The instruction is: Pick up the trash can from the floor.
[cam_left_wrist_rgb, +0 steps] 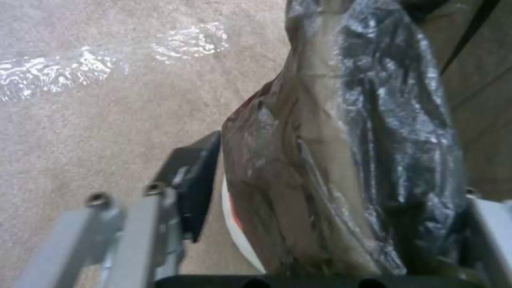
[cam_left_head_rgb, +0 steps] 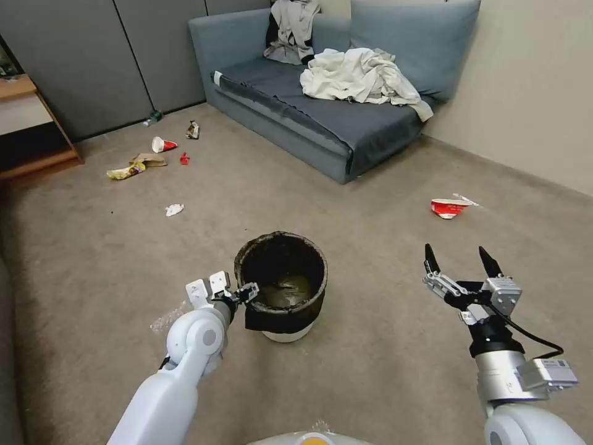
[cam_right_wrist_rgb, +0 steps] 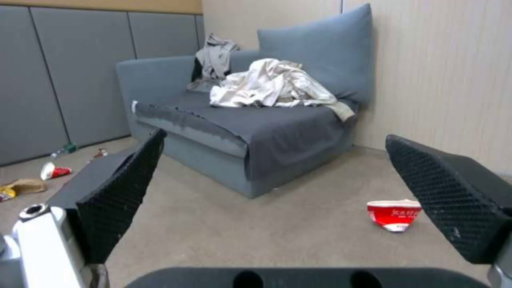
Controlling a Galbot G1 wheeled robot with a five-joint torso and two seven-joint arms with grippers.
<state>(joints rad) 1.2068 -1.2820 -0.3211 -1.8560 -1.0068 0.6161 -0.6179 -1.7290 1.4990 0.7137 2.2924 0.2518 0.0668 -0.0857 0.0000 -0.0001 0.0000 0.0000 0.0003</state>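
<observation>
Head view: left gripper is closing on the nine-o'clock rim of the small round white, dark-bagged trash can, not yet lifted off the beige carpet floor; right gripper hangs with jaws wide.

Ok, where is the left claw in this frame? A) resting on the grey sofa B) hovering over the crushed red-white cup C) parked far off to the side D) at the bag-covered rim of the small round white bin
D: the left claw sits at the near rim of the small round white bin with the dark bag liner, its fingers straddling the bagged wall in the left wrist view.
</observation>
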